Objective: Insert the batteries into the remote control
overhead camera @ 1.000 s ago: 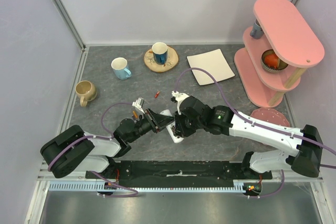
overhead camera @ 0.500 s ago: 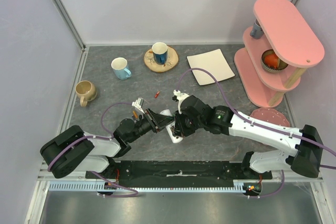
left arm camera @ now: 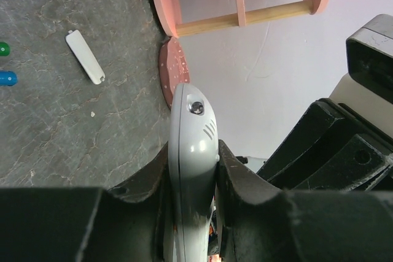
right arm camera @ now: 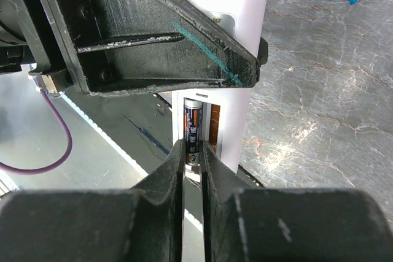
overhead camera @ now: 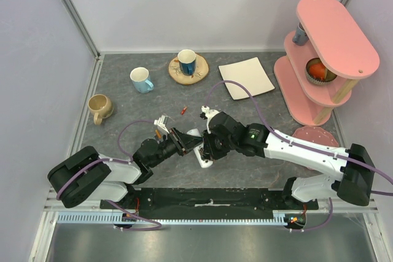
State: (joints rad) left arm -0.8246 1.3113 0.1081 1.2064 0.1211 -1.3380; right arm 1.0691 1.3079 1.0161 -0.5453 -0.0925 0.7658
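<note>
left jaws gripped the remote control [left arm camera: 191, 121] edge-on above the counter [left arm camera: 73, 133]. right jaws were nearly shut and empty at a dark battery [right arm camera: 193, 121] in its open bay. the battery's label was unreadable, its lower end hidden.

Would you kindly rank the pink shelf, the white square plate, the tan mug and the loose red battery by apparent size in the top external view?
Largest to smallest:
pink shelf
white square plate
tan mug
red battery
No two look alike.
</note>
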